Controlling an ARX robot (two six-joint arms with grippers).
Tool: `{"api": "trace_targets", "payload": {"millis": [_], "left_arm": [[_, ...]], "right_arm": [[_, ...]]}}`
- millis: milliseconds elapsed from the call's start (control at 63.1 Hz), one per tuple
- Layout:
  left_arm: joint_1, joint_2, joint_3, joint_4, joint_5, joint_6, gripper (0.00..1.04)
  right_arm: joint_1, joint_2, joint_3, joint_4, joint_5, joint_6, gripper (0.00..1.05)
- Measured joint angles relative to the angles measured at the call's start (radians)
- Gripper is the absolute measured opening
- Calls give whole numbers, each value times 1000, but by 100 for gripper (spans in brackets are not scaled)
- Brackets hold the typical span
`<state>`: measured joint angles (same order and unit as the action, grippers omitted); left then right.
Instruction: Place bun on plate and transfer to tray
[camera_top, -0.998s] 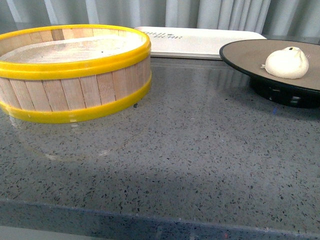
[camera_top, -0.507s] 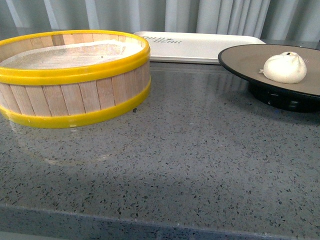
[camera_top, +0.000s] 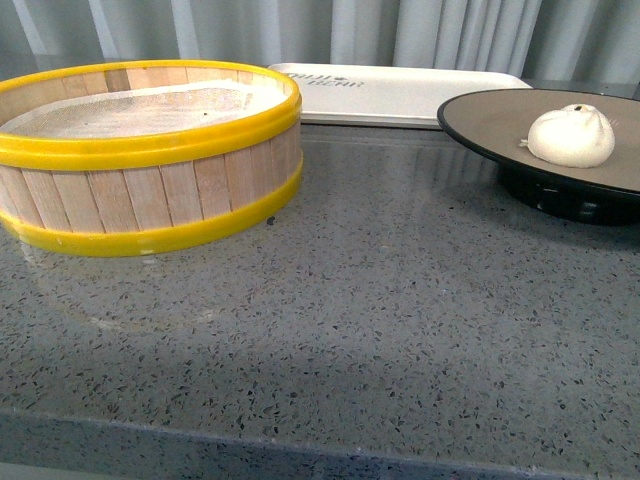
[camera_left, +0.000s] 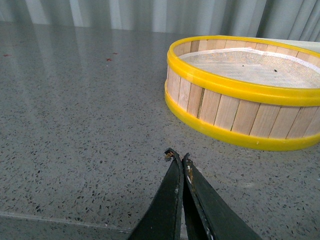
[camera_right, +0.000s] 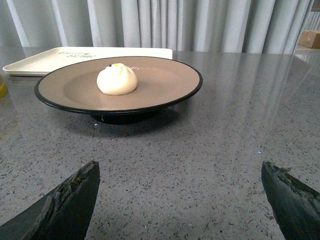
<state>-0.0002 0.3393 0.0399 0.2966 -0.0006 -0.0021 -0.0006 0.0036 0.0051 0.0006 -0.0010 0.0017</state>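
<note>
On the plate (camera_right: 165, 80), the bun (camera_right: 116, 80) sits unchanged from a moment ago; transfer to the tray (camera_right: 50, 57) looks pending. Left gripper (camera_left: 177, 156) closed, empty; right gripper (camera_right: 179, 167) wide open, facing plate.

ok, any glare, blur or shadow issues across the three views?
Front view: sharp, with pale curtain reflections on the counter beside the steamer. Left wrist view: washed-out glare on the far counter. Right wrist view: bun and plate crisp with a soft shadow underneath; right gripper slightly soft.

Right part of plate (camera_top: 490, 118) off-frame in front view; tray (camera_top: 420, 95) lettering illegible.
</note>
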Motion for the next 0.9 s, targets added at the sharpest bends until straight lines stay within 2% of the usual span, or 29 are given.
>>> {"api": "trace_targets", "payload": {"millis": [586, 697, 903], "left_arm": [[0, -166, -14, -120, 0, 0, 4], [0, -286, -14, -276, 0, 0, 4], [0, -334, -14, -296, 0, 0, 4]], "right_arm": [[0, 0, 0, 0, 0, 0, 96], [0, 0, 0, 0, 0, 0, 96], [0, 0, 0, 0, 0, 0, 96]]}}
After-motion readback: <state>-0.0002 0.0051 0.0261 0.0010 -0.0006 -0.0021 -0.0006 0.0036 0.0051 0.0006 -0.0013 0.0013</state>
